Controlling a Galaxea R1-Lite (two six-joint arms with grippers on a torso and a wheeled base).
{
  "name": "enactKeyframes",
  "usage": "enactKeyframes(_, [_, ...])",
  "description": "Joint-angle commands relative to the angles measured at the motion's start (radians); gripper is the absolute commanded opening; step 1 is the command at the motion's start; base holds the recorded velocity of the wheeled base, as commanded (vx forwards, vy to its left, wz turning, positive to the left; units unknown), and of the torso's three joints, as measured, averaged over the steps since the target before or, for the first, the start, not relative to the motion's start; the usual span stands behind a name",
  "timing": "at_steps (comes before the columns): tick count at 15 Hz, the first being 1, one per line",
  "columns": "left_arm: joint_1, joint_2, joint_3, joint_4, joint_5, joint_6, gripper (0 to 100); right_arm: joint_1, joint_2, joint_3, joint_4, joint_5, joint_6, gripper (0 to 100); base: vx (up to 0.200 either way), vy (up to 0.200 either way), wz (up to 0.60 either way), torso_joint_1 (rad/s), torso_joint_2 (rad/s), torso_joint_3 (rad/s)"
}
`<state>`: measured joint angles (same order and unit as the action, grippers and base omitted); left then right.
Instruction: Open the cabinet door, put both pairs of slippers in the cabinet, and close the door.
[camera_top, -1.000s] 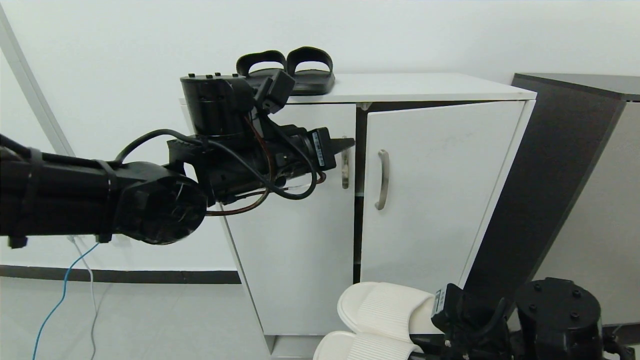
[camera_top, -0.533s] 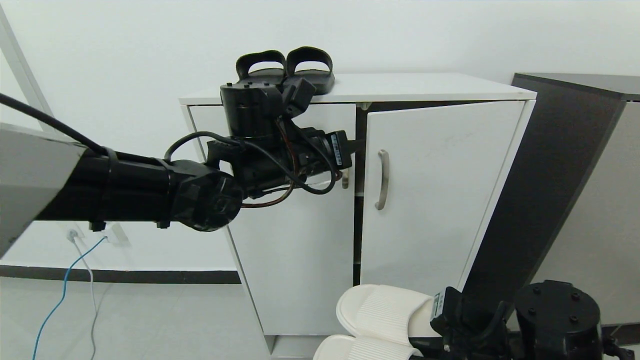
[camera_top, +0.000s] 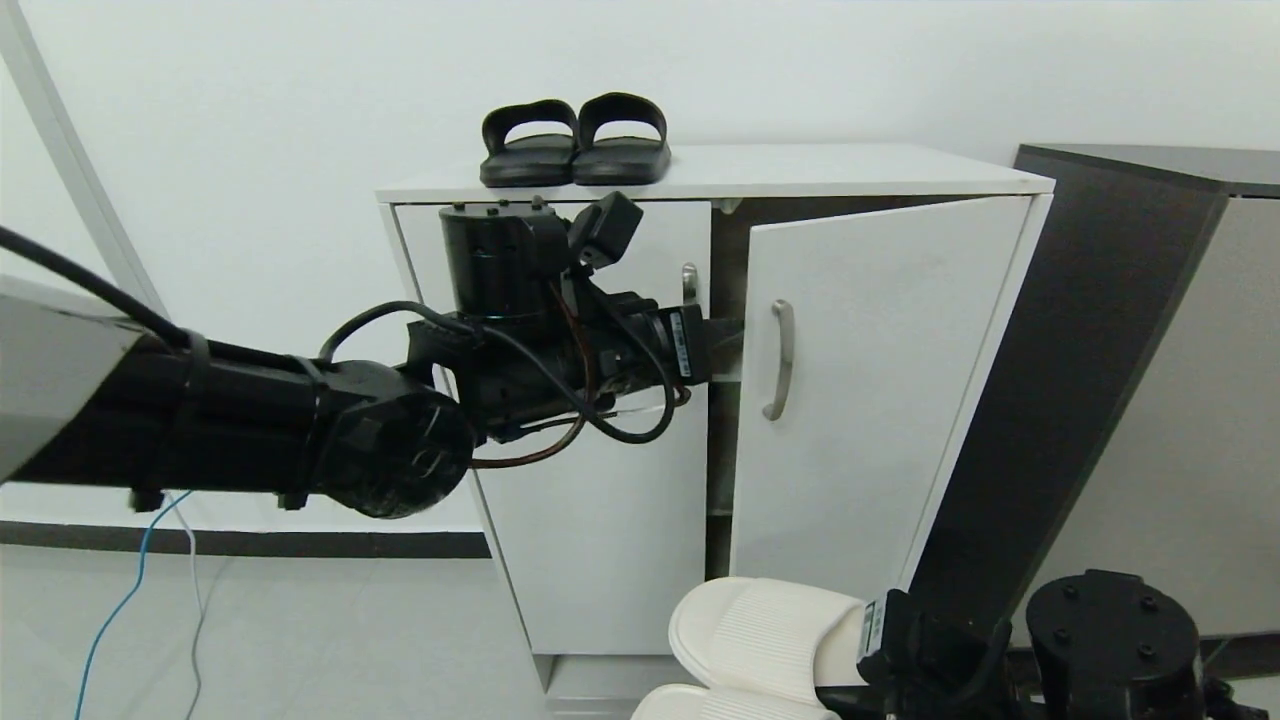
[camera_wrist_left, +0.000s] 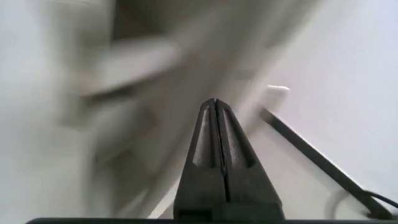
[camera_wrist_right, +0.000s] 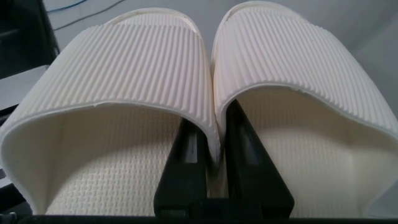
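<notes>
White wall behind a white cabinet (camera_top: 850, 182), its right door (camera_top: 880, 420) ajar, black slippers (camera_top: 575, 140) on top. The left gripper (camera_top: 725, 345), closed and empty, sits at the door gap. The right gripper (camera_wrist_right: 214, 127) pinches the white slippers (camera_wrist_right: 149, 81) by their adjoining inner walls, low before the cabinet. They look light and squashy, so that is a sound hold.

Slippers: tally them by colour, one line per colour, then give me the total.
Black slippers: 2, side by side on the cabinet top
White slippers: 2, pinched together by their inner walls in the right claw
Total: 4
</notes>
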<state>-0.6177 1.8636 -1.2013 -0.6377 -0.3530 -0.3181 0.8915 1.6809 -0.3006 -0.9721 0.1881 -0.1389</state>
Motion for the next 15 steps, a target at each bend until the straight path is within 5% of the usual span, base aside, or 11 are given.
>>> enactKeyframes(1, [-0.048,-0.063,0.06,-0.033,-0.001,0.001,0,0.001,0.008,0.0,0.0,0.001,-0.001,0,-0.2,0.0,0.0,0.002,0.0,0.007])
enactKeyframes(4, [-0.043,-0.08,0.094,-0.037,0.0,0.011,0,0.001,0.008,0.0,-0.002,-0.001,0.001,0,-0.067,0.0,0.0,-0.001,0.0,0.002])
enactKeyframes(9, [-0.01,-0.296,0.339,-0.073,0.002,0.017,0,-0.029,0.02,-0.008,-0.003,-0.006,0.001,0,0.0,0.0,0.0,0.0,0.0,0.0])
enactKeyframes(13, [0.085,-0.604,0.649,-0.07,0.052,0.022,0,-0.051,0.028,-0.023,-0.003,-0.006,0.002,0,0.0,0.0,0.0,0.0,0.0,0.0])
enactKeyframes(15, [0.179,-0.765,0.769,-0.025,0.052,0.03,0,-0.069,0.03,-0.031,-0.003,-0.007,0.001,0,0.0,0.0,0.0,0.0,0.0,0.0])
